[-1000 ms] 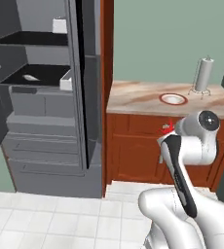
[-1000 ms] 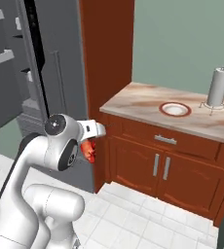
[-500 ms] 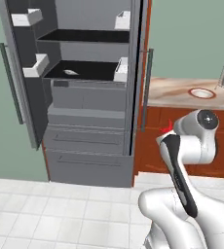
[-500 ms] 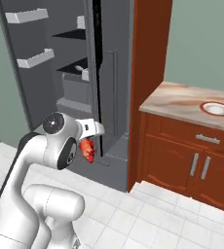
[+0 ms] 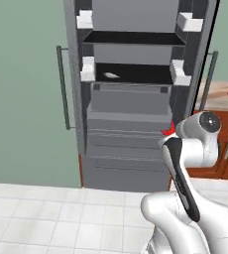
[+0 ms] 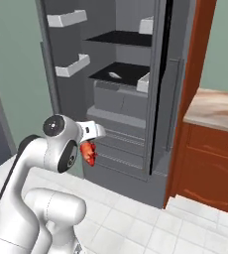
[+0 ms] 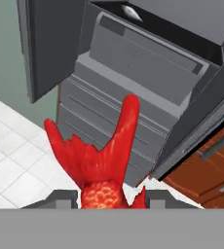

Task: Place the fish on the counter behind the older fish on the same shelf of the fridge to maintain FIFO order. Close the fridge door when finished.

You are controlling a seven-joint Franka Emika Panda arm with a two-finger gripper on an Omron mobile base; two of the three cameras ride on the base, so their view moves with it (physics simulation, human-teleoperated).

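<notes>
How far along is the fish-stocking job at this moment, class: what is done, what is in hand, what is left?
Done: the red fish is off the counter, and the fridge stands open. In hand: the gripper is shut on the red fish, low before the drawers. Left: set it on the middle shelf behind the pale older fish, then close the fridge door.

Around me, the wall (image 5: 27, 89) is flat muted green, broken at the far left by a dark grey-blue panel. The floor (image 5: 51, 213) is white square tile with thin grey joints, evenly lit. To my right stand reddish-brown wooden cabinets (image 6: 210, 168) with panelled doors and a tall side panel (image 6: 198, 64) of the same wood.
</notes>
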